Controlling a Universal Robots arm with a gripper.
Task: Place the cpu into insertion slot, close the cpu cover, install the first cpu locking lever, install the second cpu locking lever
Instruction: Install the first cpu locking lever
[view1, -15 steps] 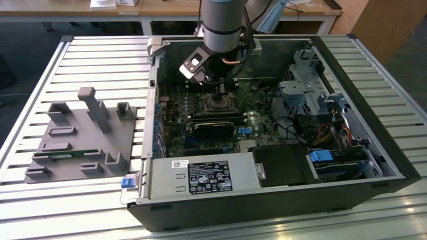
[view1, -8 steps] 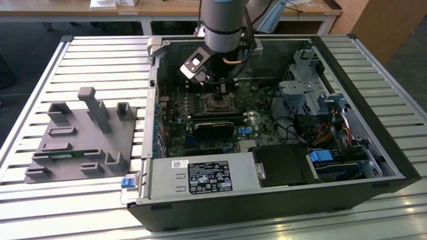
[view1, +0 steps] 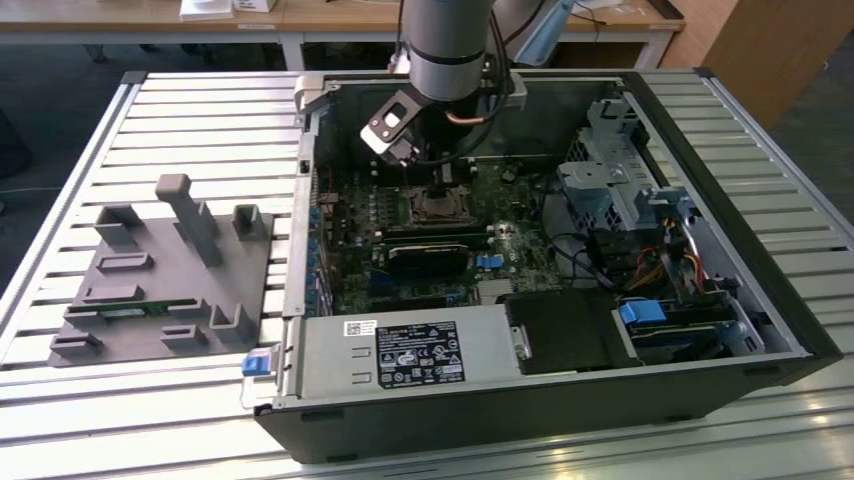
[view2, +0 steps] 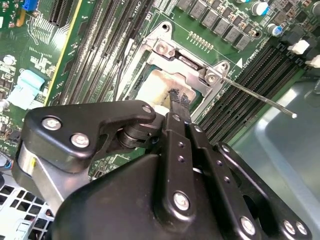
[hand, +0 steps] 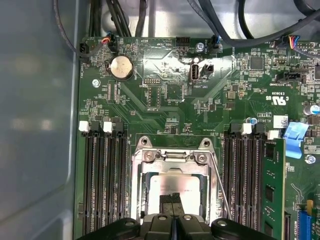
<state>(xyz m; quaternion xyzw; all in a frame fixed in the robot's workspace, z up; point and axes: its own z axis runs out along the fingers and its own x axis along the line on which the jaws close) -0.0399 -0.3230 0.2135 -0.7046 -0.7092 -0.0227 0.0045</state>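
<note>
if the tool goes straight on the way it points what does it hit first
Probably the cpu, lying in the insertion slot: the tool points right at its pale face. Any gap between them is unclear.

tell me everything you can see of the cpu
The cpu is a small flat square chip with a pale silvery-beige metal face, smudged with brownish marks in the second wrist view. It lies flat in the insertion slot, whose silvery metal rim frames it. The gripper, fingers together, has its black tips over one edge of the face; actual contact cannot be told.
</note>
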